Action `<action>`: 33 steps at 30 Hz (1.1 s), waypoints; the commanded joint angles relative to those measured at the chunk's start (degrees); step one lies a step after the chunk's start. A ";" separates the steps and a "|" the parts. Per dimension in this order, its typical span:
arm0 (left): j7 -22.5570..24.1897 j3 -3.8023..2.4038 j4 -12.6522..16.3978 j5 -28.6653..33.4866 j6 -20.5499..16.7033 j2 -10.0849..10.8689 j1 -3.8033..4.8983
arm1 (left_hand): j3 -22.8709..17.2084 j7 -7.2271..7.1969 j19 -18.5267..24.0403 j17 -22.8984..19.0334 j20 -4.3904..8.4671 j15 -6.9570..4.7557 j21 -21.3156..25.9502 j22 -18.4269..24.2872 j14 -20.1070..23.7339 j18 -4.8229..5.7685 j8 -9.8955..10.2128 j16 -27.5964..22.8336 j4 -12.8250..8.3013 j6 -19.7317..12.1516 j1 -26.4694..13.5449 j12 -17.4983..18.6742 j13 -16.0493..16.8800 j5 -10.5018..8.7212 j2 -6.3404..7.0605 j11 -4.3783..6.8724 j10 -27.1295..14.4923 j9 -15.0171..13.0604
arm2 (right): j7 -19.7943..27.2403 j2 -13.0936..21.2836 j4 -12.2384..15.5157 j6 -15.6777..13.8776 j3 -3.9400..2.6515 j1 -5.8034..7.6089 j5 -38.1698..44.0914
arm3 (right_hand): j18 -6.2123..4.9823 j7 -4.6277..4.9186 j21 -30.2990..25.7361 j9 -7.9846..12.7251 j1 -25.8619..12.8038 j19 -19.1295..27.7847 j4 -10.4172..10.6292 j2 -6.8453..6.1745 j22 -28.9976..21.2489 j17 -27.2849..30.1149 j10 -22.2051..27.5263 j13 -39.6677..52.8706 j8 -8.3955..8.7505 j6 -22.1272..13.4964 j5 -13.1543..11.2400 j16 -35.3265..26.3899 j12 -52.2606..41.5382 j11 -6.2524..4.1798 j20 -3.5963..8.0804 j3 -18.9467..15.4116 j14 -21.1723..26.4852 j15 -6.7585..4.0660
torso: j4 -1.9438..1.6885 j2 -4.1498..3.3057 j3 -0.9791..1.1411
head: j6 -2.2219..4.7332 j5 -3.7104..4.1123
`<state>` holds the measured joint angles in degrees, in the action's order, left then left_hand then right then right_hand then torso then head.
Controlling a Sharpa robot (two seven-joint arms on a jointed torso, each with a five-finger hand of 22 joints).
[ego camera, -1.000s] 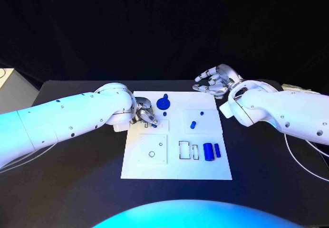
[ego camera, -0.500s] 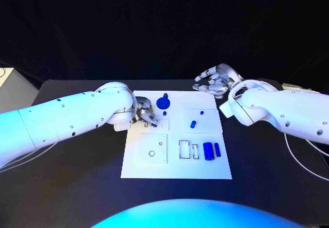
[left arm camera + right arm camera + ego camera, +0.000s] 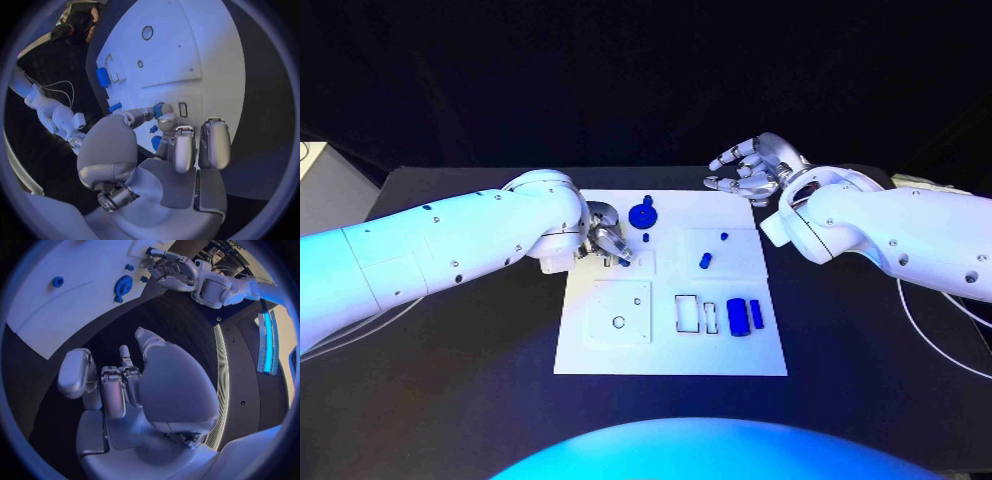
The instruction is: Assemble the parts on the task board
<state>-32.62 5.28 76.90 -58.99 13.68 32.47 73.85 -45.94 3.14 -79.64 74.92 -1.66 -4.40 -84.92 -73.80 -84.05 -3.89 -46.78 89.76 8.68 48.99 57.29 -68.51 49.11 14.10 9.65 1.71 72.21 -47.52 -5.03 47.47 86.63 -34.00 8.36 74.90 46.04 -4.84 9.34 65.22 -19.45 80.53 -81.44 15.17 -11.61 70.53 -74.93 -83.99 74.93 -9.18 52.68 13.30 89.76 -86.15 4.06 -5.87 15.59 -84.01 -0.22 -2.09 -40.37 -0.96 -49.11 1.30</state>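
Left fingers (image 3: 610,246) unmoved, pinching small blue part (image 3: 159,109) over task board (image 3: 672,355), right fingers (image 3: 750,172) curled, empty.

Left hand (image 3: 606,243) pinching, right hand (image 3: 754,170) curled.

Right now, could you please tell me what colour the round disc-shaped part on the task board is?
Blue; the round part shows best in the head view.

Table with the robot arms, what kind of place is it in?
Probably a robot test lab: a black table holds a white task board with small blue parts, and two silver hands, left and right, work over it.
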 commanded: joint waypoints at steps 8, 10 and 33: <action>-1.08 0.32 -0.56 0.51 1.85 -0.93 -0.39 | -10.21 -1.06 -0.62 15.08 0.00 -0.52 -0.38 -0.31 -5.95 0.63 -0.17 0.24 -10.55 1.47 -0.41 0.16 -0.15 -0.36 -1.13 0.24 0.83 -0.28 | 0.27 -0.05 0.09 0.87 -0.01 -0.03 0.60 | -0.37 -0.02 -0.18 0.06 -0.64 0.35 0.33 -0.08 -0.07 -13.79 -2.46 11.78 0.28 -0.34 0.10 -0.25 0.23 0.39 0.16 0.13 -5.67 0.28 | 0.01 -0.01 0.06 | -0.24 0.23; -1.18 0.37 -0.62 0.51 1.82 -1.02 -0.42 | -9.68 -1.15 -0.75 15.08 0.04 -0.57 -0.42 -0.52 -5.95 0.67 -0.16 0.24 -10.37 1.60 -0.56 0.12 -0.17 -0.55 -1.34 0.31 1.01 -0.36 | 0.28 -0.05 0.10 0.87 -0.01 -0.03 0.60 | -0.37 -0.02 -0.18 0.06 -0.64 0.35 0.33 -0.08 -0.07 -13.79 -2.46 11.78 0.28 -0.34 0.10 -0.25 0.23 0.39 0.16 0.13 -5.67 0.28 | -0.01 0.01 0.05 | -0.29 0.26; -1.58 0.61 -0.20 -0.08 2.32 -1.12 -0.46 | -7.04 -1.81 -1.41 15.08 0.33 -0.96 -0.63 -1.45 -5.95 0.86 -0.44 0.24 -10.07 2.81 -0.51 -1.09 1.65 -1.24 -2.12 0.84 2.46 -0.88 | 0.31 0.15 0.25 0.93 -0.01 -0.03 0.60 | -0.44 0.00 -0.51 0.06 -0.77 0.45 0.37 -0.10 -0.28 -13.63 -2.42 11.74 0.26 -0.40 0.05 -0.31 0.27 0.40 0.13 0.17 -5.63 0.30 | -0.10 0.14 -0.02 | -0.68 0.37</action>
<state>-33.95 5.56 76.38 -59.21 14.01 31.55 73.84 -44.57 2.23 -80.68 74.91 -1.44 -4.81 -85.36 -74.95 -84.05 -3.89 -47.28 89.76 7.31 50.94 56.32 -69.45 50.81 12.99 8.34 2.46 74.36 -48.35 -5.04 47.60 86.77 -33.86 8.36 74.89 46.08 -4.84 9.33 64.87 -19.46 80.30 -81.45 15.33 -11.84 70.29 -74.91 -83.99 74.91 -9.18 52.68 13.30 89.76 -86.15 4.06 -5.87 15.75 -84.01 -0.22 -2.15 -40.24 -0.96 -49.80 1.66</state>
